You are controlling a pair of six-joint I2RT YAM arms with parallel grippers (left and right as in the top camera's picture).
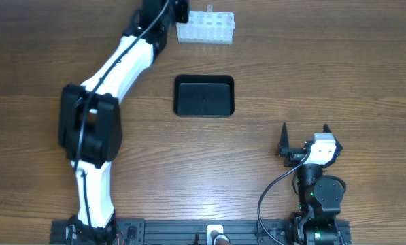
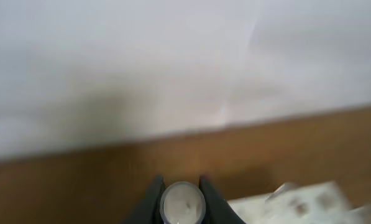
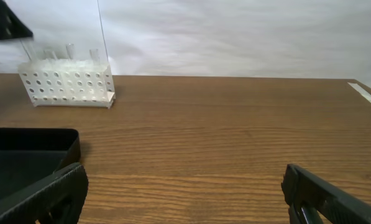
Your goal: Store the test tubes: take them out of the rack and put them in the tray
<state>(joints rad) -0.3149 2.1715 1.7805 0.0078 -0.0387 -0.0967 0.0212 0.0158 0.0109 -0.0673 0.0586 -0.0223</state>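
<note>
The white perforated rack (image 1: 206,27) stands at the table's far edge, with clear test tubes (image 3: 70,50) upright in it. In front of it lies the black tray (image 1: 204,95), with nothing in it. My left gripper (image 1: 178,11) hangs at the rack's left end, shut on a test tube (image 2: 182,202) whose round end shows between its fingers; the rack (image 2: 303,199) lies just beside it. My right gripper (image 1: 305,139) stands open near its base, well to the right of the tray (image 3: 30,155), facing the table's far edge.
The wooden table ends at a white wall right behind the rack. The left arm (image 1: 107,82) stretches diagonally across the left half of the table. Bare wood lies between the tray and the right gripper.
</note>
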